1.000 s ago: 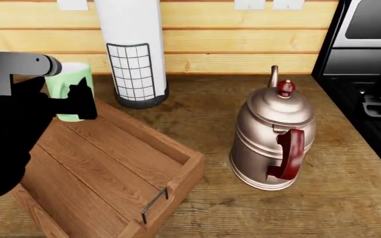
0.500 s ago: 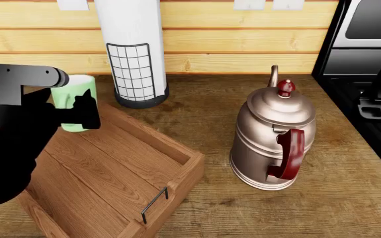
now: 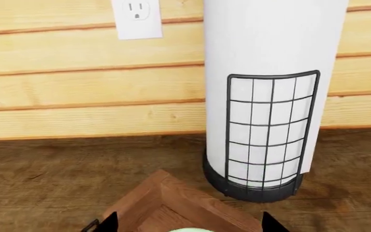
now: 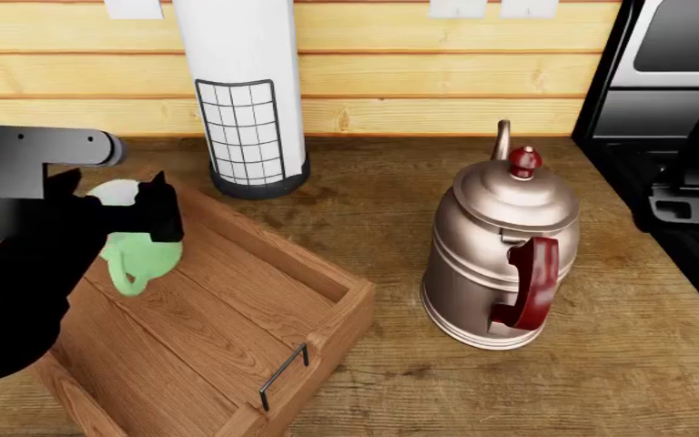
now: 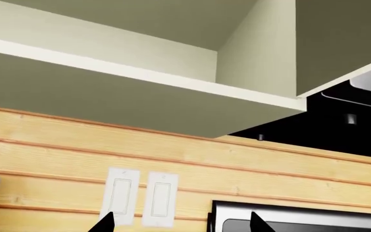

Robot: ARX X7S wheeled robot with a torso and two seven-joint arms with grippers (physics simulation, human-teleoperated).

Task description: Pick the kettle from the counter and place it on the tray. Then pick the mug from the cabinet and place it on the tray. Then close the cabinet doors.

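Your left pincer (image 4: 125, 214) has let go of the green mug (image 4: 131, 246), which is tipping in the tray (image 4: 204, 319). The kettle (image 4: 501, 250) stands on the surface (image 4: 641, 364) beside the tray. Your right pincer's (image 5: 179, 224) tips are wide apart, holding nothing.

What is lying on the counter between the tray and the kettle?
Nothing. In the head view, the stretch of counter between the tray and the kettle is bare wood.
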